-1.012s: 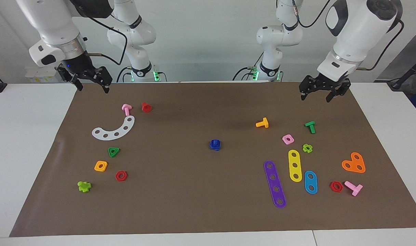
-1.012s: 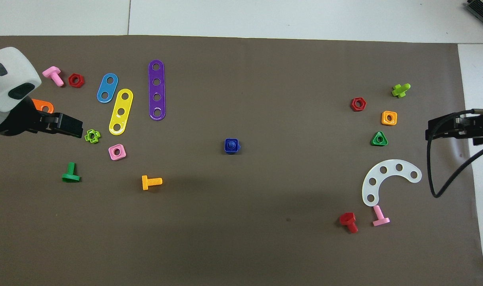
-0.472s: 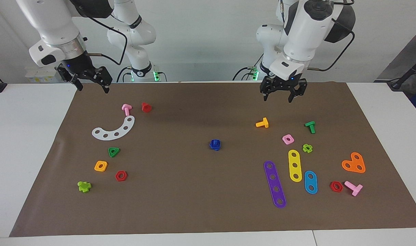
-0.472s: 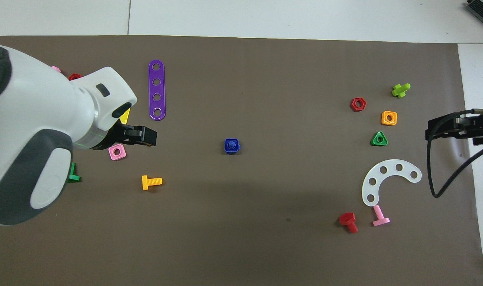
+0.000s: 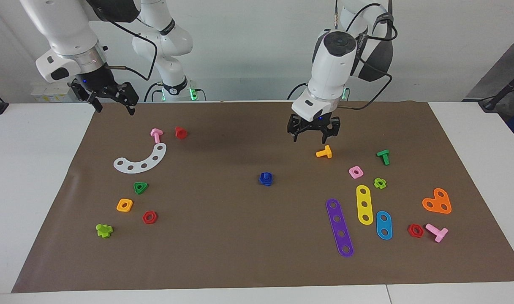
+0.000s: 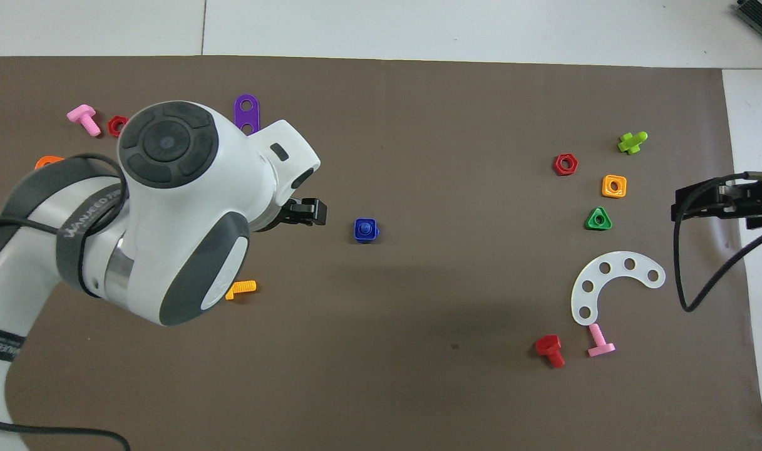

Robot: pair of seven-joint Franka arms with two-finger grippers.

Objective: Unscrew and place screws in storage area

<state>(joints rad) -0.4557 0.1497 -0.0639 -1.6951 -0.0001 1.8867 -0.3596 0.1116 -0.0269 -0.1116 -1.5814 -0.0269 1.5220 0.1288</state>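
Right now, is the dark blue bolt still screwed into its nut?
Yes: the dark blue bolt sits upright in its square nut, untouched mid-mat.

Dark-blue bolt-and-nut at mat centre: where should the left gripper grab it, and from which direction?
Judging from its pose, come straight down. The dark-blue bolt-and-nut stands on the brown mat with nothing beside it, its square nut giving flat sides. Clamp across two of those sides. The left gripper hangs open above the mat beside the orange bolt.

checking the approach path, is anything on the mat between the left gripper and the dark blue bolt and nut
Nothing visible. The left gripper hangs over bare mat beside the orange bolt, which lies off the line. Only bare mat lies between there and the dark blue bolt and nut.
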